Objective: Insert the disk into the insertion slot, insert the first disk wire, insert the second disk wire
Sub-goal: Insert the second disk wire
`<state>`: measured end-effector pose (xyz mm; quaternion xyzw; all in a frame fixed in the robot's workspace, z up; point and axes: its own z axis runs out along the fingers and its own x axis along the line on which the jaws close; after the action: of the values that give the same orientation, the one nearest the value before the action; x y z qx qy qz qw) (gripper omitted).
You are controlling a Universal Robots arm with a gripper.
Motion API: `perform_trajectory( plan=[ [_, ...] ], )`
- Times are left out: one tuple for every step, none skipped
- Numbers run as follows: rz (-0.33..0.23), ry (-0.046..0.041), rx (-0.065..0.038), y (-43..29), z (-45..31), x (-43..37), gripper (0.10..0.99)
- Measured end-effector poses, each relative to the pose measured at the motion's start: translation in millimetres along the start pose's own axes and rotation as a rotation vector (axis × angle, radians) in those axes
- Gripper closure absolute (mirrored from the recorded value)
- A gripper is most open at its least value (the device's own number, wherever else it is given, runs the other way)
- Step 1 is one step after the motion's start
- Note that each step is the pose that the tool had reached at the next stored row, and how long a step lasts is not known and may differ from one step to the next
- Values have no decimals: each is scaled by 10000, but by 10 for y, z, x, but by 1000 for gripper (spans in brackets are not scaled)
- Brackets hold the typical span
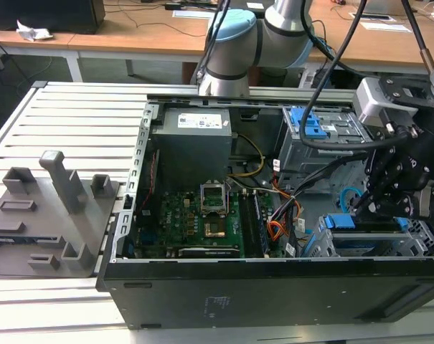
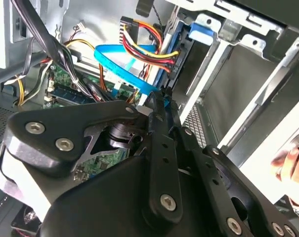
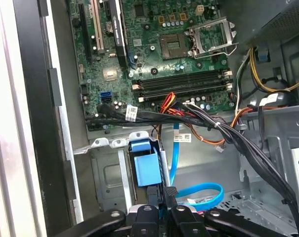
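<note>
While the disk sits in the insertion slot, wire insertion is in hand.
Gripper, fingers nearly closed, pinches the blue wire's connector; seating it requires exact alignment.

The open computer case lay on the table. Inside it, the motherboard sat at 9 o'clock from the insertion slot, and the power supply at 12 o'clock from the motherboard.

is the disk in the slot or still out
In: the disk's blue carrier sits down inside the metal slot, with the gripper right at its end.
</note>
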<state>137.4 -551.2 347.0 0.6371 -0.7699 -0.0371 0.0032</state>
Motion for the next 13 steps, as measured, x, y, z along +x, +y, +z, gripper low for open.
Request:
perform_trajectory(
  plan=[
    [-99, 5, -4, -3, 15, -6, 922],
    [-216, 12, -10, -12, 23, -18, 922],
    [-285, 16, -13, -29, 26, -29, 922],
    [-316, 19, -14, -51, 27, -37, 922],
    [-327, 18, -15, -70, 32, -41, 922],
    [-329, 21, -14, -72, 36, -40, 922],
    [-332, 23, -14, -73, 43, -39, 922],
    [-336, 20, -15, -75, 51, -36, 922],
    [-341, 19, -15, -77, 64, -32, 922],
    [-347, 21, -15, -78, 77, -30, 922],
    [-354, 23, -15, -79, 88, -28, 922],
    [-360, 27, -15, -79, 94, -28, 922],
    [-364, 29, -14, -79, 98, -27, 922]
  ],
)
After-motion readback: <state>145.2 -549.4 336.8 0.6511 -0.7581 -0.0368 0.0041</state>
